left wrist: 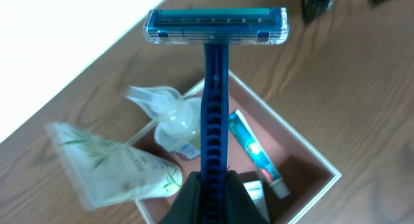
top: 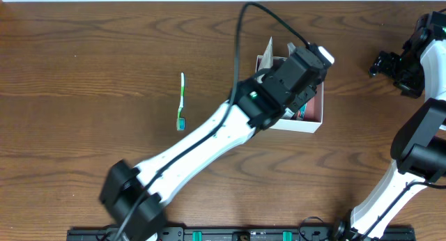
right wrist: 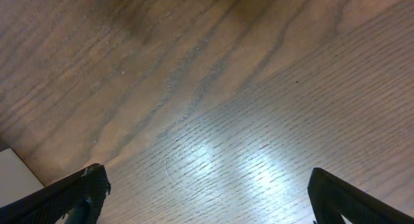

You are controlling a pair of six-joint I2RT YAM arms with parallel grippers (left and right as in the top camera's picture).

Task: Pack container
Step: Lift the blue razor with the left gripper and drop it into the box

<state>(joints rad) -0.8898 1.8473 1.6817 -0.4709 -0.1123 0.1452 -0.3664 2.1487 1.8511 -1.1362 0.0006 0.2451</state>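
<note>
The container (top: 311, 121) is a square white box with a pink-brown inside, right of the table's middle; it also shows in the left wrist view (left wrist: 304, 166). My left gripper (left wrist: 213, 185) is shut on a blue razor (left wrist: 215, 88) and holds it above the box; the arm (top: 293, 77) hides most of the box from overhead. Inside lie a small toothpaste tube (left wrist: 255, 149), a clear plastic-wrapped item (left wrist: 171, 117) and a white packet (left wrist: 255, 191). A green-and-white soap packet (left wrist: 113, 162) leans over the box's rim. My right gripper (right wrist: 207, 198) is open over bare wood at the far right (top: 394, 63).
A green-and-white toothbrush (top: 181, 102) lies on the wood left of the box. The table's far edge runs well behind the box. A dark rail (top: 237, 234) lines the front edge.
</note>
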